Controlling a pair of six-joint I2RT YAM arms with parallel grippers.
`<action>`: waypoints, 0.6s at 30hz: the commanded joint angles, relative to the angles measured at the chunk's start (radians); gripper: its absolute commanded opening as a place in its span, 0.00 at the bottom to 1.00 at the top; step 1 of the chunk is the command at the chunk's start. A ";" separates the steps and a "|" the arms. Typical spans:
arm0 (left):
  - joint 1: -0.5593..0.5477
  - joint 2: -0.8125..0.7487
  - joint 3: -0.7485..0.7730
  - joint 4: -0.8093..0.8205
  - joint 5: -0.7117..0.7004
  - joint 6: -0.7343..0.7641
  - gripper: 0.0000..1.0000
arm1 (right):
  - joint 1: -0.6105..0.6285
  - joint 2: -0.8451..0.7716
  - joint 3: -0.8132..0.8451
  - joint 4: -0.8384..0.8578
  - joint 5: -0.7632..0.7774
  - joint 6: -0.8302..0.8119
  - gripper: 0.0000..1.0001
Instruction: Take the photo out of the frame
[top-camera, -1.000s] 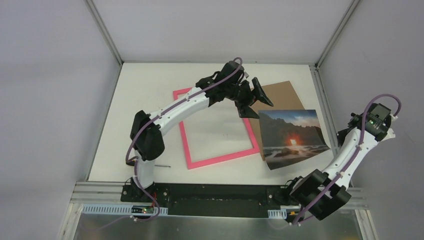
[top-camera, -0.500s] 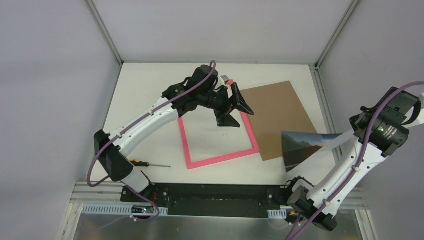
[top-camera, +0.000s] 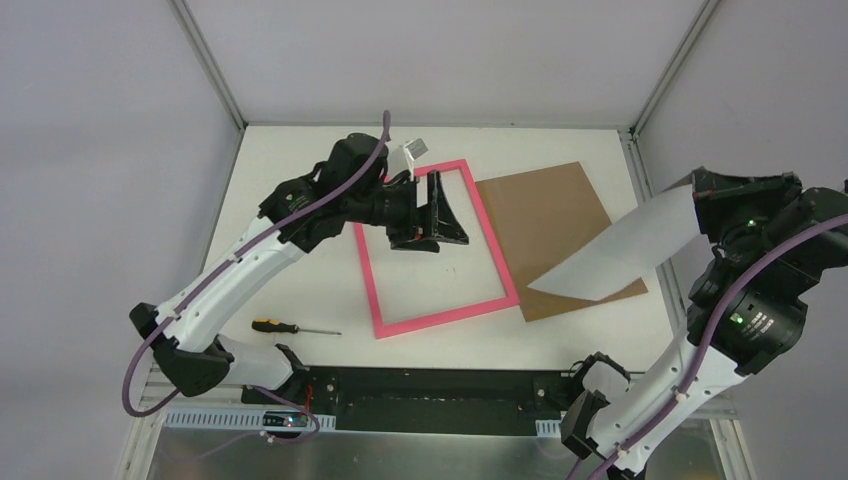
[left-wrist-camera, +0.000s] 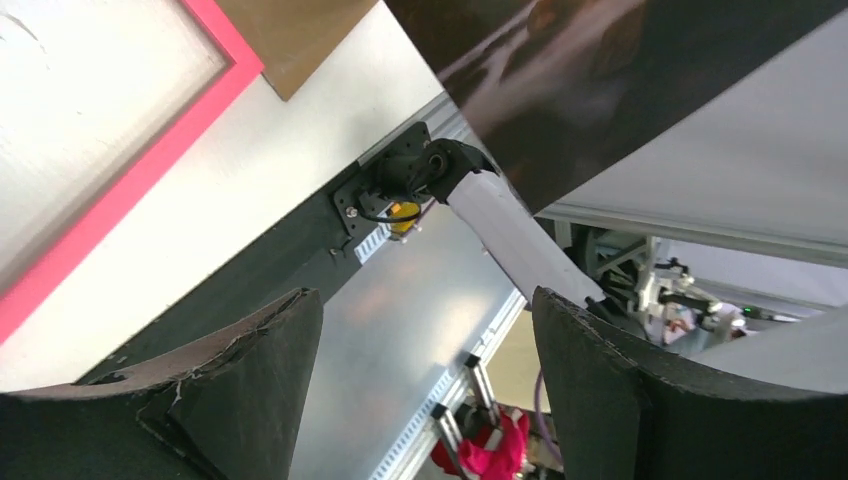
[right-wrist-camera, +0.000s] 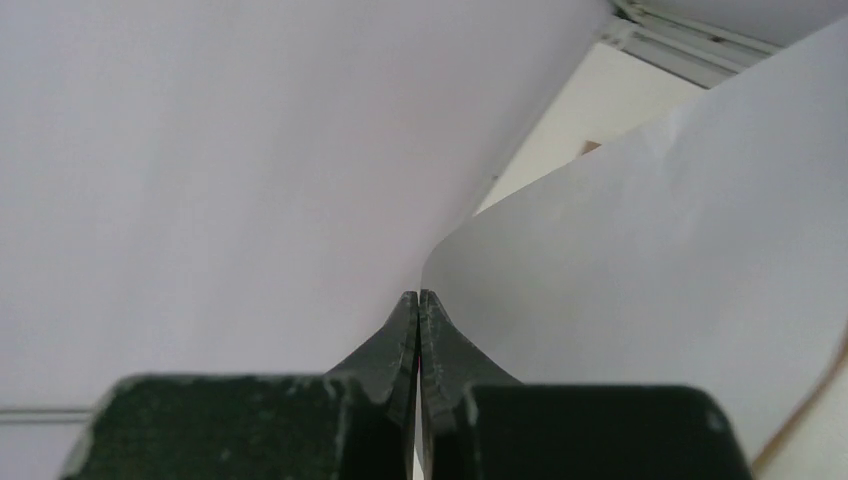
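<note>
On the white table (top-camera: 300, 180) we see the pink frame (top-camera: 445, 314) lying flat beside a brown board (top-camera: 550, 220). Our right gripper (right-wrist-camera: 418, 297) pinches the photo (top-camera: 630, 250) tight, lifted clear over the board with its white back up. Our left gripper (left-wrist-camera: 420, 300) gapes wide and empty above the frame.

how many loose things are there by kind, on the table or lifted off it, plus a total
pink picture frame: 1
brown backing board: 1
photo, lifted with its white back showing: 1
orange-handled screwdriver: 1
total: 4
</note>
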 joint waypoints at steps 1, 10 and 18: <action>0.005 -0.084 0.014 -0.080 -0.069 0.165 0.79 | 0.006 0.041 -0.065 0.370 -0.178 0.295 0.00; 0.009 -0.154 0.004 -0.156 -0.199 0.225 0.80 | 0.084 0.188 -0.183 0.730 -0.172 0.591 0.00; 0.015 -0.128 0.055 -0.194 -0.243 0.227 0.80 | 0.201 0.341 -0.234 0.858 -0.116 0.641 0.00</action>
